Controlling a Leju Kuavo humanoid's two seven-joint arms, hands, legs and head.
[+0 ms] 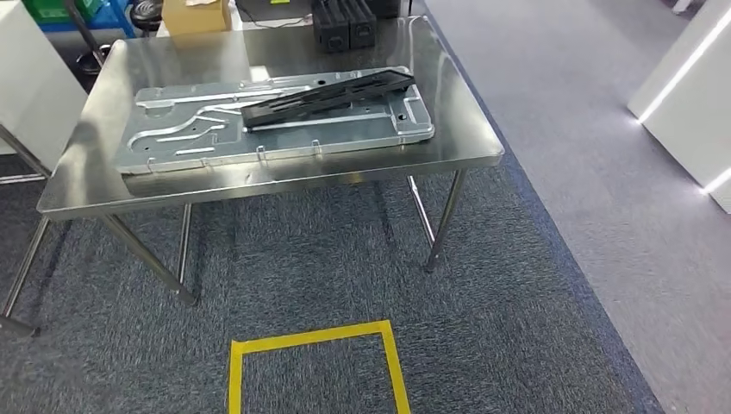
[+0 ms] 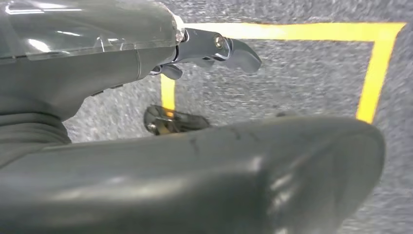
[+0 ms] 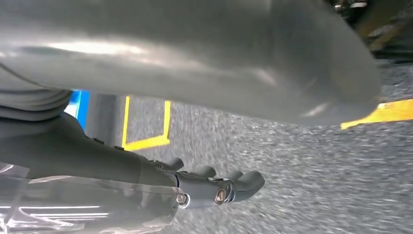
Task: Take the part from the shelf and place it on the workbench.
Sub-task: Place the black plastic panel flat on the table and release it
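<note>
On the bench, the black part lies across a grey panel. Left hand and right hand hang over carpet, fingers loosely apart, holding nothing.

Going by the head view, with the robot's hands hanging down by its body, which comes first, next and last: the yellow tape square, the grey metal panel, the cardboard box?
1. Yellow tape square, on the carpet, nearest.
2. Grey metal panel, mid-table.
3. Cardboard box, far table edge.

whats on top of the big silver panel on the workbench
A long black part lies diagonally across the silver panel. The panel's surface beneath it is covered.
</note>
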